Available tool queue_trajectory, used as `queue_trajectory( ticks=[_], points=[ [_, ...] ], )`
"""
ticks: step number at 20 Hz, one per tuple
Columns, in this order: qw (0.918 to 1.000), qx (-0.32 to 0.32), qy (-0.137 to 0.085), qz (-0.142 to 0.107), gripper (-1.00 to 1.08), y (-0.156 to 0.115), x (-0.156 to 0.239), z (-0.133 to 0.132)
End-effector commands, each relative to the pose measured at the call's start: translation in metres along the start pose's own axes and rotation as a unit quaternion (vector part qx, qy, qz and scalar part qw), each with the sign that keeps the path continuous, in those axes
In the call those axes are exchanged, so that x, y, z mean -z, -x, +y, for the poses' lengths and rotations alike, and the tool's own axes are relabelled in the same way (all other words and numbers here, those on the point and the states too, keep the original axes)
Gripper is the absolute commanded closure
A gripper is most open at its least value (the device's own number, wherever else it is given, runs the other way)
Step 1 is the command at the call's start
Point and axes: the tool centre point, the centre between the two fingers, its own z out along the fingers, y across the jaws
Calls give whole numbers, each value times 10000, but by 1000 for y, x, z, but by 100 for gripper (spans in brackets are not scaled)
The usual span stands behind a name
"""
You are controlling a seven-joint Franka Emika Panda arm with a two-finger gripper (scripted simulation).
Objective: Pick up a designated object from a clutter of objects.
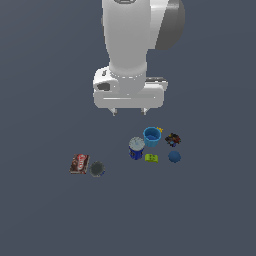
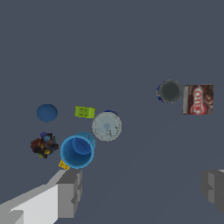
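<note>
The designated object (image 1: 173, 139) is a small lumpy dark thing with red, orange and blue specks, lying at the exterior view's right of the light-blue cup (image 1: 152, 136); the wrist view shows this designated object (image 2: 43, 145) beside the cup (image 2: 77, 151). The clutter of objects also holds a blue can with a grey top (image 1: 136, 148), a yellow-green block (image 1: 151, 158) and a blue ball (image 1: 174, 157). My gripper (image 1: 130, 112) hangs high above the floor, behind the cluster, open and holding nothing. Its fingers (image 2: 70, 192) stand wide apart in the wrist view.
A reddish-brown box (image 1: 79, 164) and a dark grey disc (image 1: 97, 168) lie apart at the exterior view's left. In the wrist view they are the box (image 2: 198, 99) and the disc (image 2: 169, 91). A small yellow scrap (image 2: 64, 165) pokes out by the cup.
</note>
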Motion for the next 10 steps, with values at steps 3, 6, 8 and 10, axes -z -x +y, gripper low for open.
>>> queue_trajectory(
  ticks=[3, 6, 8, 10],
  points=[
    [10000, 3, -11, 18, -92, -1, 1, -1],
    [9999, 20, -64, 104, -92, -5, 7, -3],
    [9998, 36, -111, 180, -92, -8, 12, -5],
    [9996, 46, -137, 223, -92, -10, 15, -6]
  ],
)
